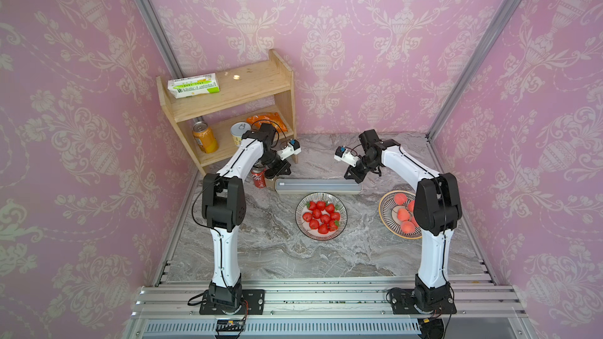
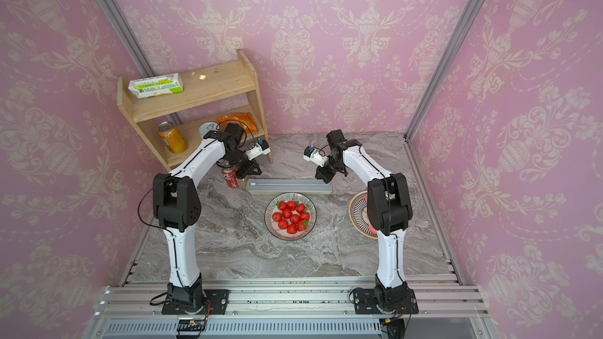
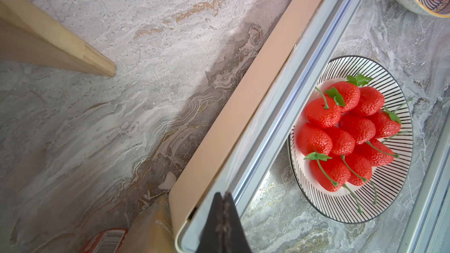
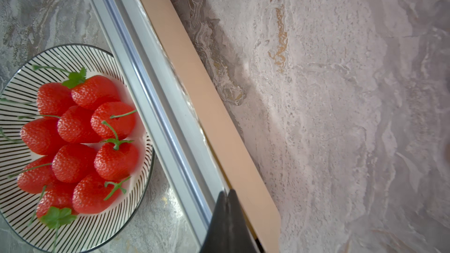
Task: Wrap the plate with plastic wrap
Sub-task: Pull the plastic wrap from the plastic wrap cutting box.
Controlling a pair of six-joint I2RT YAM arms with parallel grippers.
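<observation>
Left gripper (image 3: 223, 194) fully closed at left end of box (image 1: 318, 186); can't tell if wrap is pinched. Cola can (image 1: 258, 178) crowds that end. Box lies left-right, one arm per end, no wrap seen over the plate (image 1: 299, 223). Plate sits just robot-side of box, mid-length: pull toward the bases, bare table (image 1: 261, 256) there. Right gripper (image 4: 226, 192) closed too, right end; peach plate (image 1: 386, 211) near.

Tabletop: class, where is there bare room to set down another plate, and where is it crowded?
Free: the marble between strawberry plate and front rail, and behind the dispenser box toward the back wall. Crowded: around the red can beside the shelf.
</observation>
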